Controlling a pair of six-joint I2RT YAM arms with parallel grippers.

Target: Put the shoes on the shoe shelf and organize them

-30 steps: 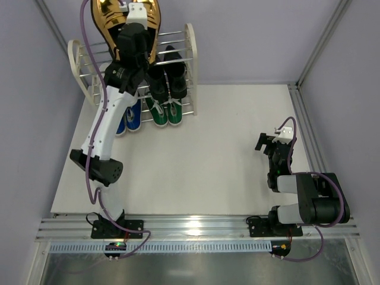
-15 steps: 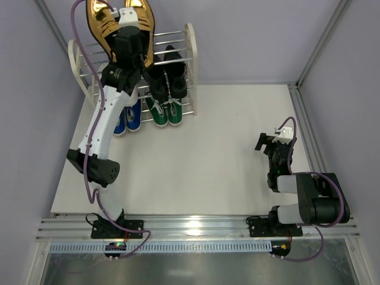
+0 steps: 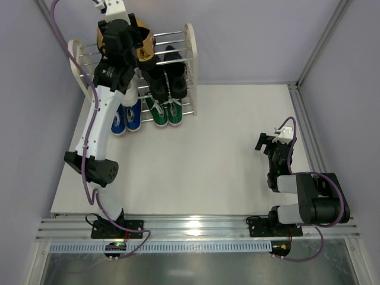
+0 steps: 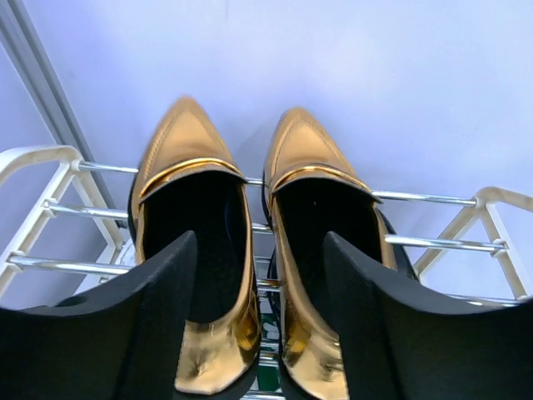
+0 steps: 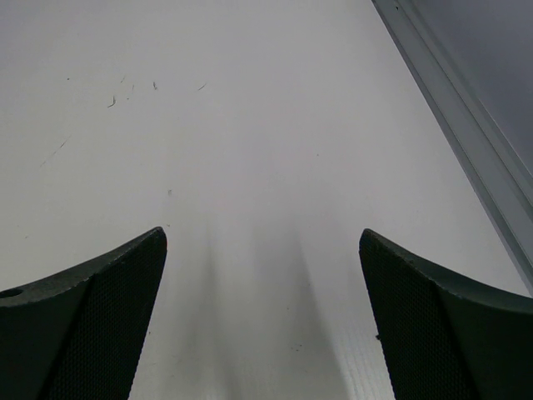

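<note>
The pair of shiny gold pointed shoes point(image 4: 190, 171) lies side by side on the top rods of the shoe shelf point(image 4: 433, 198), toes toward the back wall. My left gripper point(image 4: 260, 242) hangs open just above their heels, one finger over each shoe's opening, gripping nothing. From above, the left gripper point(image 3: 132, 43) covers most of the gold shoes point(image 3: 146, 50) on the shoe shelf point(image 3: 191, 54). Black loafers point(image 3: 169, 74) sit on a lower tier. Green sneakers point(image 3: 165, 111) and blue sneakers point(image 3: 126, 117) sit at the bottom. My right gripper point(image 5: 262, 237) rests open over bare table.
The shelf stands at the table's back left against the wall. The right arm point(image 3: 309, 199) is folded at the front right, its gripper point(image 3: 274, 145) near the right-hand metal rail point(image 3: 306, 124). White tabletop point(image 3: 214, 154) lies between them.
The left arm carried the gold shoes left and down onto the shelf's top tier, and its jaws opened, letting go of them. The right arm has not moved.
</note>
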